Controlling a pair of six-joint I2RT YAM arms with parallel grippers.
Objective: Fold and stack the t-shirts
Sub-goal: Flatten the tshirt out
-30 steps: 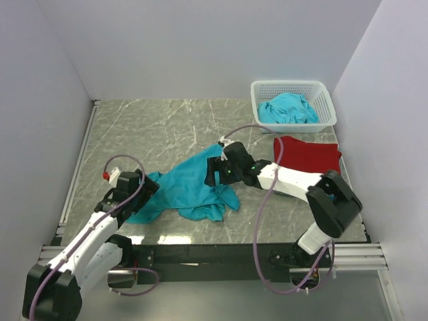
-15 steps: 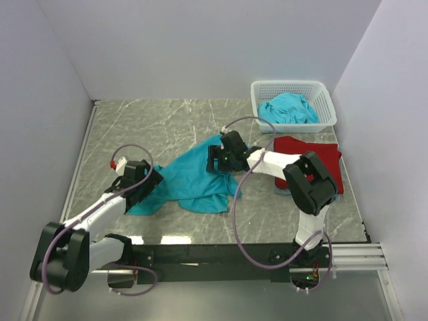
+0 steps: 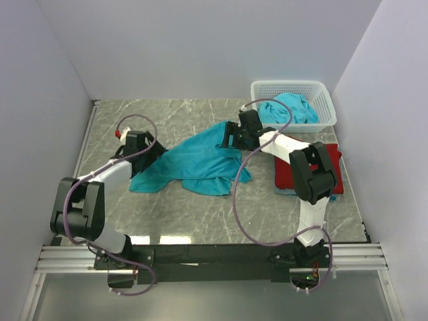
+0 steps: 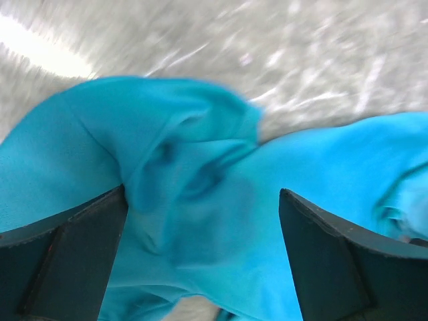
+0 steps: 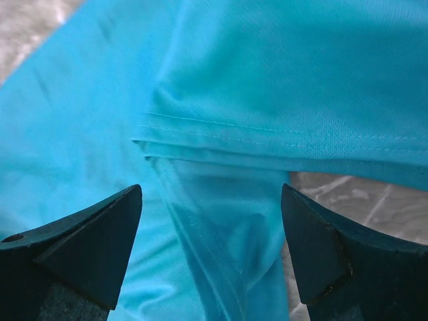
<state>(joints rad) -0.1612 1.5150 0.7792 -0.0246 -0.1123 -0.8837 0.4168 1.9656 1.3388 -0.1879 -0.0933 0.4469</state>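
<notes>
The big blue-green shirt [image 3: 197, 164] has slid away from the near edge of the table [image 3: 167, 120] toward the middle. It now lies pulled out longer and flatter, though still crumpled, with the folded red shirt [image 3: 332, 164] to its right and another blue-green shirt [image 3: 287, 108] waiting in the basket [image 3: 287, 84]. The left gripper [image 4: 202, 194] and the right gripper [image 5: 212, 188] have reached farther out with it, one at each end, and each stands wide open with cloth bunched between its fingers but not pinched, so I think the shirt is being spread flat and the folding has not begun.
</notes>
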